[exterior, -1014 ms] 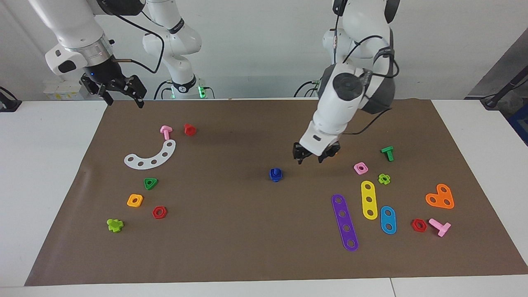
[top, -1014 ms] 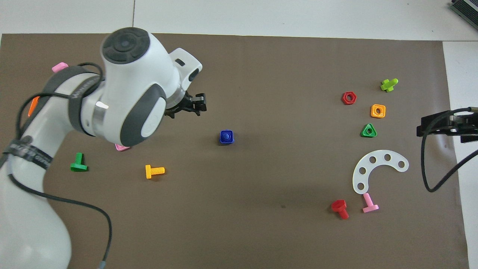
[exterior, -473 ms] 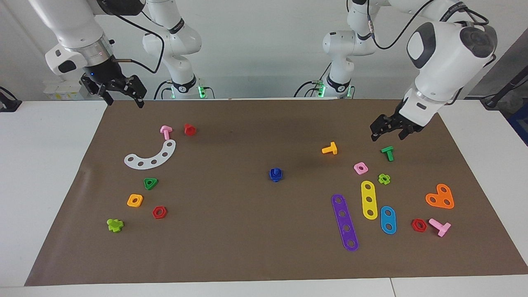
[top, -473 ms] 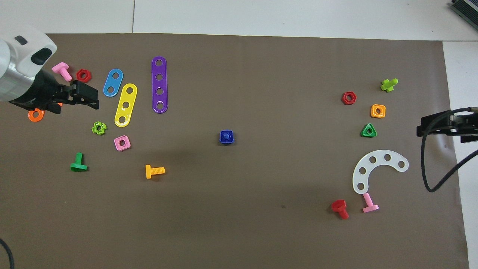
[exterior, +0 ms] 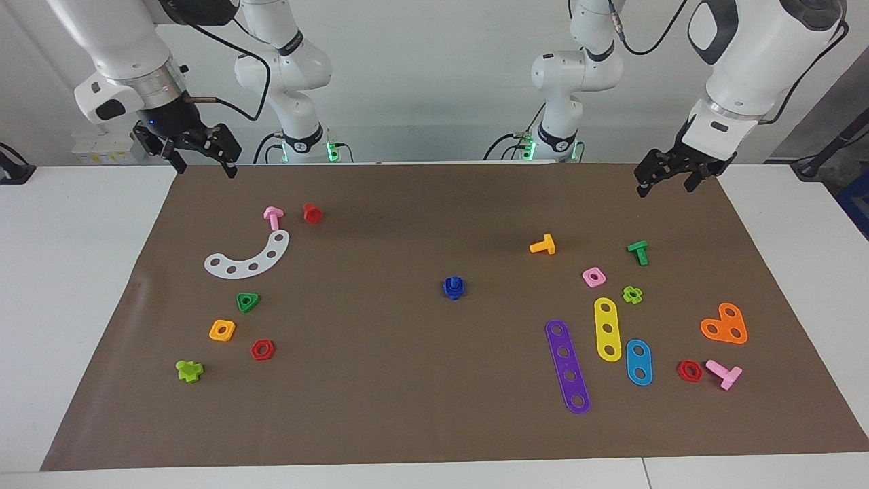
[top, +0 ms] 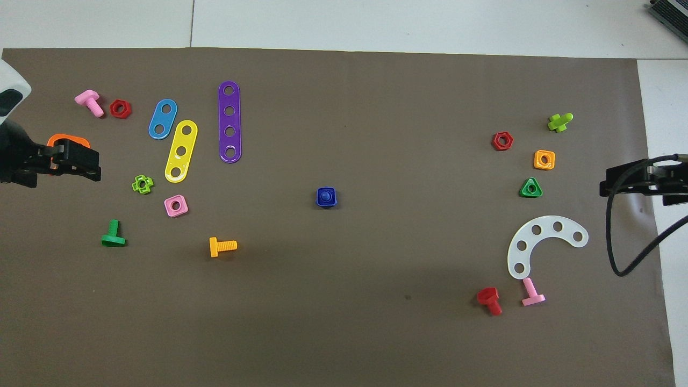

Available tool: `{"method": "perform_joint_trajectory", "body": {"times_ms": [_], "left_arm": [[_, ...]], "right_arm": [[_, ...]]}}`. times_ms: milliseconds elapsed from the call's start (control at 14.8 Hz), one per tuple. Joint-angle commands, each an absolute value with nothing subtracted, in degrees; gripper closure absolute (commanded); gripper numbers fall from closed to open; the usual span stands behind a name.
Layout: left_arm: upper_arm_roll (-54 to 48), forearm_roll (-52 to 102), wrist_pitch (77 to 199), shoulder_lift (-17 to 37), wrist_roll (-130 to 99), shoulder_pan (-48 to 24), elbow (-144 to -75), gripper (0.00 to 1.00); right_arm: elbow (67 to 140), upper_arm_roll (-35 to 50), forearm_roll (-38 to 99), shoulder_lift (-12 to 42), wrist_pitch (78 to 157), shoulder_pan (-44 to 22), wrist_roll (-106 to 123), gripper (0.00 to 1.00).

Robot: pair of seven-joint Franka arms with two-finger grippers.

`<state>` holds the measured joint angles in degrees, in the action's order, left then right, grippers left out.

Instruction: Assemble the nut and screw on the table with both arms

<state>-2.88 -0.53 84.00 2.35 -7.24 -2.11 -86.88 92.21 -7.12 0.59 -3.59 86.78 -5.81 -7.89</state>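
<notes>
Facing view | square blue nut (exterior: 453, 290) on screw (exterior: 454, 282), matte brown table (exterior: 407, 407) | left hand (exterior: 669, 178), right hand (exterior: 201, 159) empty, agape

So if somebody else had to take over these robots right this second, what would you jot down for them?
Left gripper: open, empty, raised over the brown sheet's corner at its own end.
Right gripper: open, empty, waiting over the sheet's edge at its end.
Blue nut and blue screw: together mid-table, screw standing in the nut, nothing touching them.
Done: the pair looks assembled and set down.
Left: probably nothing beyond parking both arms.
</notes>
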Motion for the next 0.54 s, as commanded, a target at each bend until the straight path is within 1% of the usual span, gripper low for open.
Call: {"method": "perform_joint_trajectory", "body": {"times_ms": [0, 135, 473], "left_arm": [[-2.9, -2.1, 80.0, 2.6, -6.8, -2.5, -84.8, 0.0], [-3.4, -4.0, 80.9, 2.4, -6.2, -2.8, -84.9, 0.0], [-3.3, -2.3, 83.1, 2.3, -5.7, -2.5, -85.2, 0.0]], "right_arm": [[93.4, -7.1, 1.1, -4.7, 87.9, -5.6, -6.8, 0.0], [93.4, -7.1, 1.1, -4.7, 88.0, -5.6, -6.8, 0.0], [93.4, -7.1, 1.1, -4.6, 87.9, -5.6, -6.8, 0.0]]}}
